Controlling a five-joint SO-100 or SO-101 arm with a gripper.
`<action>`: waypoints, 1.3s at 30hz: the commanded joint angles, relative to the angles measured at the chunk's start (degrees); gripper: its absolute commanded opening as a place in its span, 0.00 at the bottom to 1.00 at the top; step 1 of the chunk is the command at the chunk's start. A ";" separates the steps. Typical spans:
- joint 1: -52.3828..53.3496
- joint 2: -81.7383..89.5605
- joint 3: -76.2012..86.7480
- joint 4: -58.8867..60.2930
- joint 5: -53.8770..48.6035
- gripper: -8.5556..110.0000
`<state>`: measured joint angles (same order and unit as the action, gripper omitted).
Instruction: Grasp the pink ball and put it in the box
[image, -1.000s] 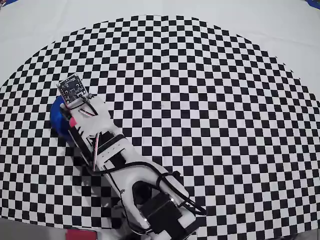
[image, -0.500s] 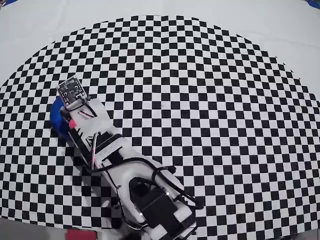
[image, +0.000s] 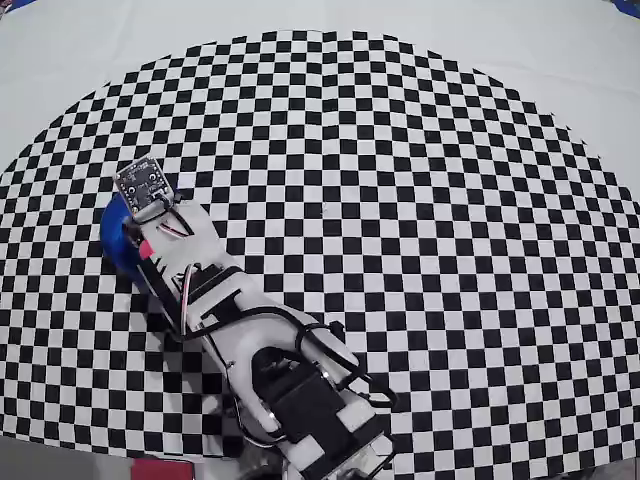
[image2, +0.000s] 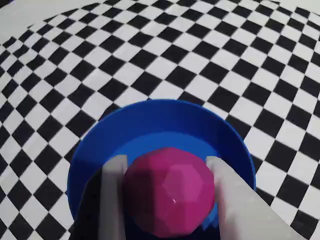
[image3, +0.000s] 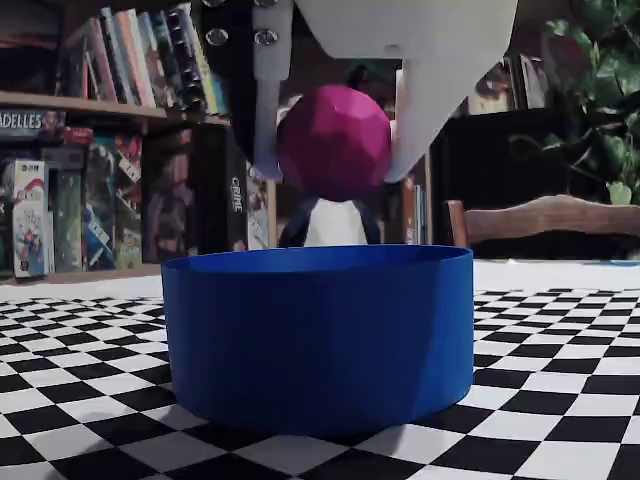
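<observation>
Two pale gripper (image3: 335, 165) fingers pinch the matte, faceted magenta-pink ball (image3: 334, 141) at its three and nine o'clock sides, holding it just above the round bright-blue low-walled box (image3: 318, 335), apparently positioned for release inside.

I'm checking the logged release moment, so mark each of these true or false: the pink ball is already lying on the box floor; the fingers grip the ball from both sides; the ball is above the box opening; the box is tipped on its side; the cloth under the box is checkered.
1. The pink ball lies on the floor of the box. False: in the fixed view it hangs above the rim.
2. The fingers grip the ball from both sides. True.
3. The ball is above the box opening. True, as the wrist view shows.
4. The box is tipped on its side. False: it stands upright.
5. The cloth is checkered. True.
</observation>
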<state>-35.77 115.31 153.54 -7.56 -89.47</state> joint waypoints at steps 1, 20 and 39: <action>-0.09 -0.62 -1.76 -1.14 -0.35 0.07; -0.09 -5.80 -6.24 -1.14 0.09 0.07; -0.09 -6.94 -7.38 -1.14 0.18 0.07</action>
<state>-35.77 108.46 148.62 -7.73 -89.47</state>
